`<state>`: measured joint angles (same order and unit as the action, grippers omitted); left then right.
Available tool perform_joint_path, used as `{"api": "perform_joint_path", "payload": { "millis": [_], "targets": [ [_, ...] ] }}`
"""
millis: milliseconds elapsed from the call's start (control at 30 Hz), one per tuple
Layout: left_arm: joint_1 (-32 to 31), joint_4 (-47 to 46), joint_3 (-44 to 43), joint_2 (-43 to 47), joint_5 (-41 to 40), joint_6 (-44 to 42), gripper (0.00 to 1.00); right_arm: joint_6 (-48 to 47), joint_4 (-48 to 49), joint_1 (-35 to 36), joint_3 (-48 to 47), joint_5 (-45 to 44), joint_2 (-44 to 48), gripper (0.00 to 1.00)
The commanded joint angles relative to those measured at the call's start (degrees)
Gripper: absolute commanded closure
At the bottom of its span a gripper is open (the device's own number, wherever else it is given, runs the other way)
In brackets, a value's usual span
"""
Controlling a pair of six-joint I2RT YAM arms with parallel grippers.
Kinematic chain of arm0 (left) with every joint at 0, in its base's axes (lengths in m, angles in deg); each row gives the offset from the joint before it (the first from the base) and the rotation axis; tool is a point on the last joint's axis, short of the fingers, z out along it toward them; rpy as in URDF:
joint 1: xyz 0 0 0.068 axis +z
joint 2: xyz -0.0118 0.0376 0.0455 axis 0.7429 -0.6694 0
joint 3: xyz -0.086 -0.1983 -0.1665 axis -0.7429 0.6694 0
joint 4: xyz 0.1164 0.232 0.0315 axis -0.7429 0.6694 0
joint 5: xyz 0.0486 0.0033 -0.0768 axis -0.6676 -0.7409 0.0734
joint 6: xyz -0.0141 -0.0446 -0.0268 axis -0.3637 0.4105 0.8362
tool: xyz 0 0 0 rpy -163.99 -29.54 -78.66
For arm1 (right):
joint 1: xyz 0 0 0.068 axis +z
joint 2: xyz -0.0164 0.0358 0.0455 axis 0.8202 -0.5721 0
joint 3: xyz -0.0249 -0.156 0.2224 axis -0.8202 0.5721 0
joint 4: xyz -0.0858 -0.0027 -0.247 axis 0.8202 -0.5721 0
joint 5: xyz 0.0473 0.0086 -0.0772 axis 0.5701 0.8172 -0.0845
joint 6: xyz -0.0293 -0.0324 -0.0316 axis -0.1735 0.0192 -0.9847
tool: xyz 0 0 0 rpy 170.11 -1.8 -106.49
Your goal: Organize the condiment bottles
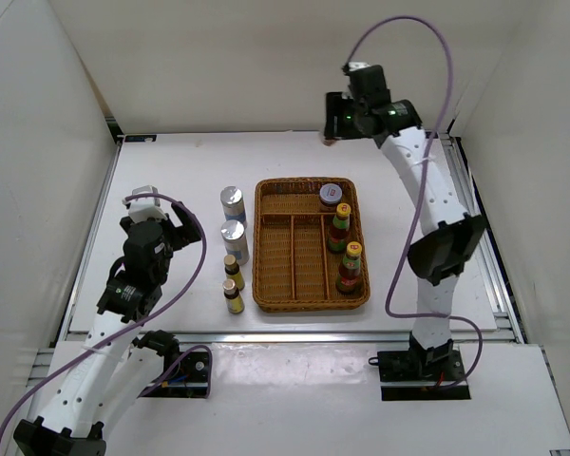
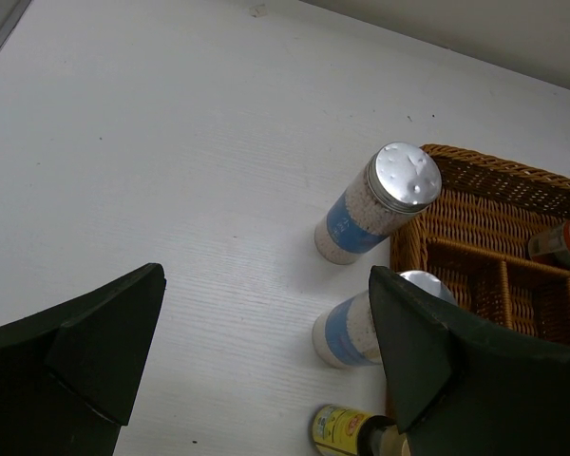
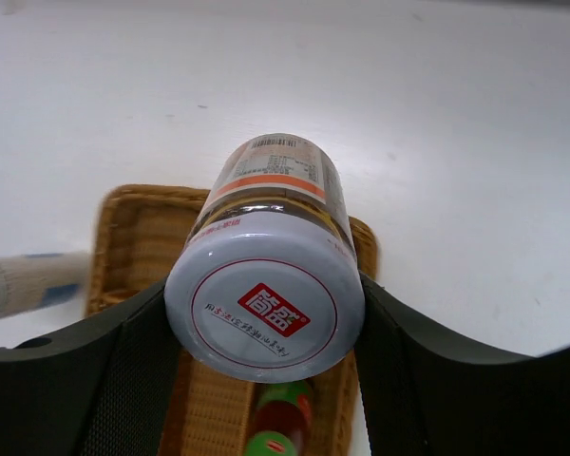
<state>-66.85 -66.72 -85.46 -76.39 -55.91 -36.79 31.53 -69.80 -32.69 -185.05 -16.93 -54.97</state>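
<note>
Clamping a jar in the right claw, likely for the tray, with the left claw apart near shakers.

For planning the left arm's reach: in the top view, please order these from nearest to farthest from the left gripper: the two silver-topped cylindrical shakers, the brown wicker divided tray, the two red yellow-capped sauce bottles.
1. The shakers, left of the tray; the two are too close to call.
2. The tray, its left wall nearest.
3. The sauce bottles, in its right compartment.
</note>
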Motion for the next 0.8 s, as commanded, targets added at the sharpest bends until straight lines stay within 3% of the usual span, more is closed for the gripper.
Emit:
{"api": "perform_joint_path", "payload": {
  "millis": [0,133,467,767],
  "targets": [
    [-0.11,-0.95,0.33,0.21,1.01,0.03,0.01,-4.72,0.03,4.9,-8.72,4.69,-6.86,1.0],
    [-0.11,-0.95,0.33,0.21,1.01,0.03,0.01,-3.78,-5.78,6.94,-17.26,8.11,-13.91,1.0],
    [-0.11,-0.95,0.33,0.21,1.01,0.03,0.01,-9.12,-5.79,10.28,-15.16,8.83,-18.31,1.0],
    [-0.11,-0.95,0.33,0.21,1.01,0.03,0.01,-17.3,-8.25,10.81,-15.16,9.97,-21.22,0.9]
  ]
}}
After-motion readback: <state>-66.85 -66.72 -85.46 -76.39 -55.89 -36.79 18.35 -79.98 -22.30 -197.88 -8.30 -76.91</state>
